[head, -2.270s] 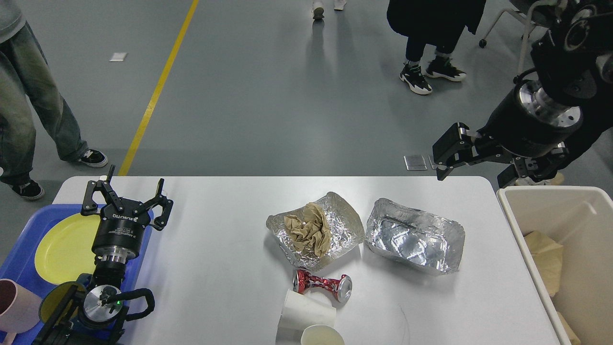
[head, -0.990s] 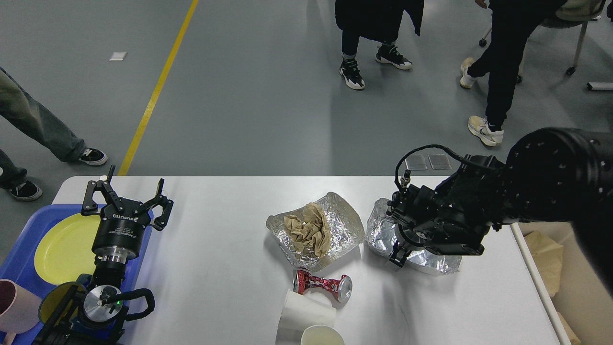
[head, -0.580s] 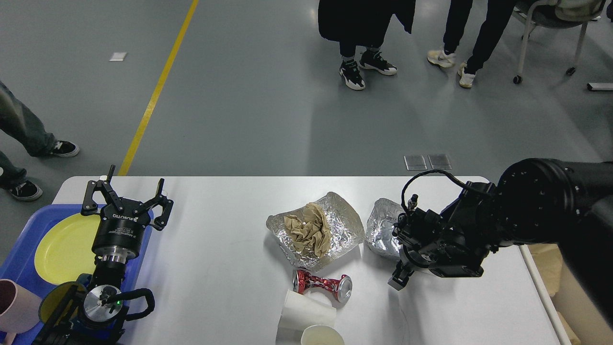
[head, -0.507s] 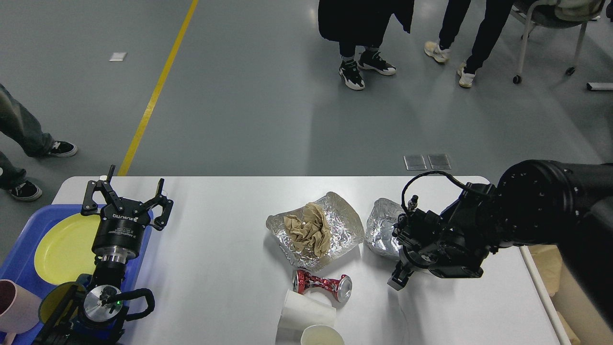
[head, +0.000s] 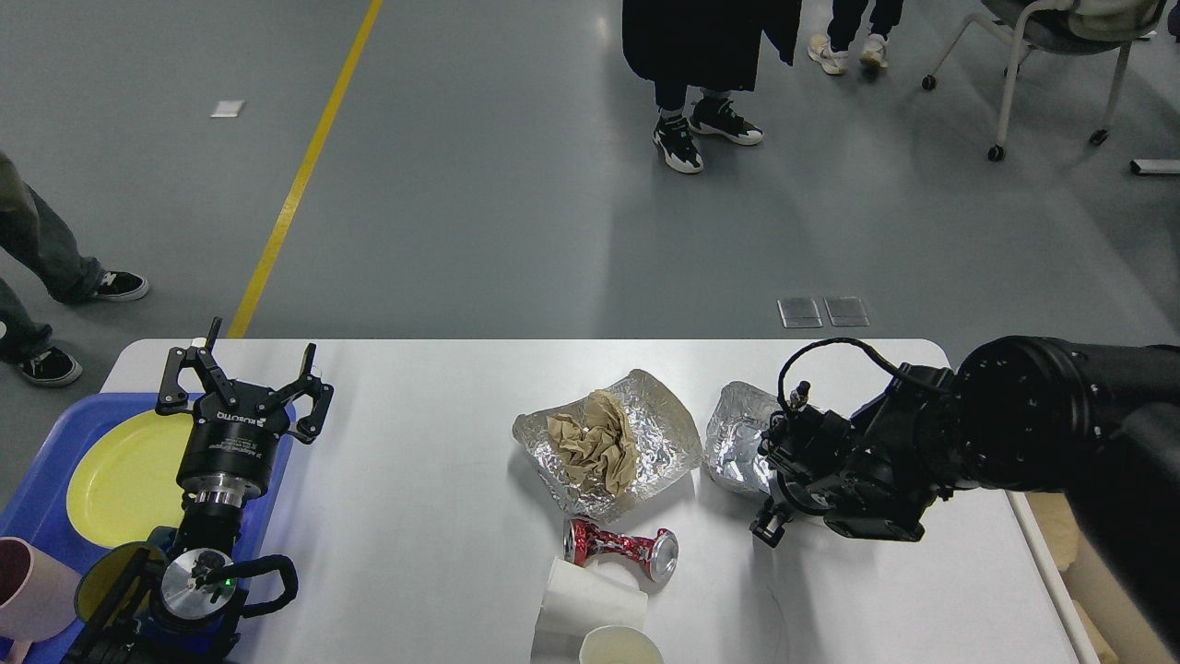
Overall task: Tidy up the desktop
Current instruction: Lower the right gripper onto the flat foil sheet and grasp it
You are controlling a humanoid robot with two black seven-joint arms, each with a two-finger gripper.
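Evidently, right fingers: only one dark finger tip (head: pixel 764 530) showed below the right gripper (head: pixel 779 498), low over the bench beside the near edge of the empty foil tray (head: pixel 737 443); whether they were spread, narrow or pinching the foil could not be told.
Right arm: its bulk covered most of that tray, leaving only the left end of the crumpled silver wall in sight.
Left fingers: those of the left gripper (head: pixel 241 383) stood spread wide and held nothing, upright over the bench's left end, at the edge of the blue tray (head: pixel 41 493) with its yellow plate (head: pixel 124 475).
Bench: the white bench (head: pixel 415 516) filled the lower view, its far edge toward the grey floor.
Litter near the middle: a second foil tray (head: pixel 664 443) holding a wad of brown paper (head: pixel 595 447), a crushed red can (head: pixel 619 546) just in front of it, and two paper cups (head: pixel 590 604) at the near edge.
Bin: a sliver of the cream bin (head: pixel 1060 553) showed past the right arm, off the bench's right end.
Step in hand: probably taking hold of the empty foil tray's near rim to carry it to the bin.
Next move: likely a firm pinch on the thin rim, then a lift clear of the neighbouring tray and can; soft foil may crumple or slip.
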